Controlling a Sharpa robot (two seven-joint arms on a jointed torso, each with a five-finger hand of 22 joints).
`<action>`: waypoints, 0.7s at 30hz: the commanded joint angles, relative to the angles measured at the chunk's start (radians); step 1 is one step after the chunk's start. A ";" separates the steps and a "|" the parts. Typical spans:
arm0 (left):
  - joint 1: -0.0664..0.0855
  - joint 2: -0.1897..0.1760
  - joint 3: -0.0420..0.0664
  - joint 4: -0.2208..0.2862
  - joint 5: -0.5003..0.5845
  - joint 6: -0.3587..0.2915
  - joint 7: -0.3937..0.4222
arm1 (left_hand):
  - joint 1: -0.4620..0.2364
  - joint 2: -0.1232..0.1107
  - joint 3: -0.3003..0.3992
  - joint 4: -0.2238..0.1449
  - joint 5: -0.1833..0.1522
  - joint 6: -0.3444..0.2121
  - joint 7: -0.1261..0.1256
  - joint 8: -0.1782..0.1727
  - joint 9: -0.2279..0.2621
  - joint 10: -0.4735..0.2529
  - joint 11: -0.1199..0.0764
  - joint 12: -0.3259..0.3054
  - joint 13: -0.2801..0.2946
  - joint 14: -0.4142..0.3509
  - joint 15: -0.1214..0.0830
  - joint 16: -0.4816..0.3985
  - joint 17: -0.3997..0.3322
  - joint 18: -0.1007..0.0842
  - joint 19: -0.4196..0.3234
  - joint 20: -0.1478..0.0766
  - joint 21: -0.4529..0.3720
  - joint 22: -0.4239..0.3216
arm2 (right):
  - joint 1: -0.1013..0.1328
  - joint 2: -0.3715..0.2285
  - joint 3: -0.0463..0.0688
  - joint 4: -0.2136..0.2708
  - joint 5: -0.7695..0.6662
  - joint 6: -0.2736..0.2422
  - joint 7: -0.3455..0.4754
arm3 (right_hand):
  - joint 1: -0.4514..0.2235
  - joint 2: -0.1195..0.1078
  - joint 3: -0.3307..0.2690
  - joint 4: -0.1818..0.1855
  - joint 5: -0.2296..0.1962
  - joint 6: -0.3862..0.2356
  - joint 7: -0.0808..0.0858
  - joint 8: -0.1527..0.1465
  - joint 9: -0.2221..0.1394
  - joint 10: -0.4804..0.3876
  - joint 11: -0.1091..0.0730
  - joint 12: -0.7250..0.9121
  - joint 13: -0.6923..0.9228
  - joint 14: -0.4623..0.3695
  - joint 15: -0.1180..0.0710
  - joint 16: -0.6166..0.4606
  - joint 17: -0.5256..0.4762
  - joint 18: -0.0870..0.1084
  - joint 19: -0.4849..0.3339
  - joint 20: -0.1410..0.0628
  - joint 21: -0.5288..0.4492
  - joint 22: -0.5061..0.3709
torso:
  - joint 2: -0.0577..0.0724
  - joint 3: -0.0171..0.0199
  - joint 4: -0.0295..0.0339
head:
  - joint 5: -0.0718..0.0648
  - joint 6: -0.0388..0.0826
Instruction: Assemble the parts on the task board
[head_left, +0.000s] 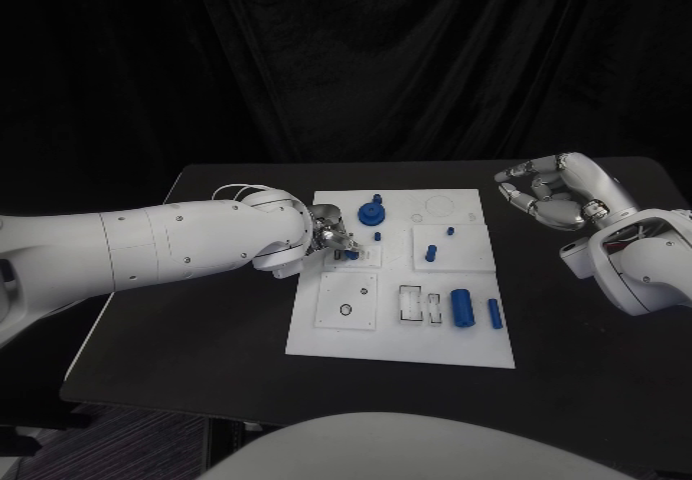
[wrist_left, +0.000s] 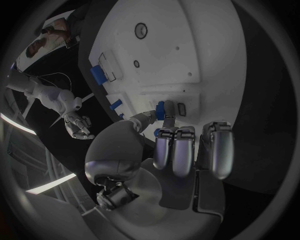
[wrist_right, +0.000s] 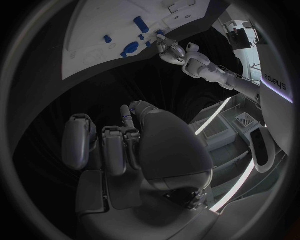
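White arms (head_left: 159, 245), silver hands (head_left: 555, 190), perhaps screws.

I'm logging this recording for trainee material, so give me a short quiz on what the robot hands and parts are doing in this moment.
1. True or false: the right robot hand rests on the task board.
2. What does the left robot hand pinch? A) a small blue part B) a white cable C) nothing
3. Short answer: what lies just beside the large blue cylinder, on the side toward the board's right edge?

Key: 1. False. It is over the black table, off the board, fingers curled in. 2. A. 3. A slim blue pin.
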 joint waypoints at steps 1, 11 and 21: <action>-0.006 0.002 -0.002 -0.001 0.005 0.022 -0.003 | 0.007 -0.001 -0.006 0.000 -0.006 0.004 -0.002 -0.006 0.000 0.107 0.007 0.004 0.263 0.106 0.006 0.003 0.263 0.012 -0.009 -0.001 -0.007 0.087 | -0.003 0.000 0.001 0.001 -0.005 0.005 -0.018 | 0.010 -0.003 0.005 -0.001 0.003 -0.003 0.002 -0.005 -0.002 0.084 0.001 -0.001 0.245 0.086 -0.002 -0.003 0.213 -0.003 -0.001 0.000 -0.006 0.126 | 0.000 -0.0002 0.0000 | 0.000 0.000; -0.009 0.005 -0.002 -0.004 0.005 0.013 0.007 | 0.008 0.002 -0.015 0.010 -0.033 0.003 -0.001 -0.012 0.001 0.107 0.008 0.004 0.263 0.106 0.007 0.003 0.263 0.013 -0.013 0.000 -0.012 0.082 | -0.003 0.000 0.001 0.000 -0.005 0.005 -0.018 | 0.010 -0.003 0.007 -0.003 0.005 -0.003 0.002 -0.005 -0.002 0.083 0.001 -0.002 0.243 0.085 -0.002 -0.005 0.212 -0.003 -0.002 0.000 -0.007 0.126 | 0.000 -0.0002 0.0002 | -0.001 0.000; -0.010 0.004 -0.002 -0.001 0.005 -0.042 0.038 | 0.027 0.010 -0.013 0.007 -0.021 0.005 -0.002 -0.015 0.004 0.107 0.007 0.004 0.263 0.106 0.007 0.003 0.263 0.014 -0.014 0.000 -0.014 0.082 | -0.003 -0.002 0.001 0.001 -0.005 0.005 -0.018 | 0.010 -0.003 0.007 -0.003 0.005 -0.004 0.003 -0.005 -0.002 0.083 0.001 -0.002 0.243 0.085 -0.002 -0.005 0.211 -0.003 -0.002 0.000 -0.007 0.126 | 0.000 0.0004 0.0002 | 0.000 0.000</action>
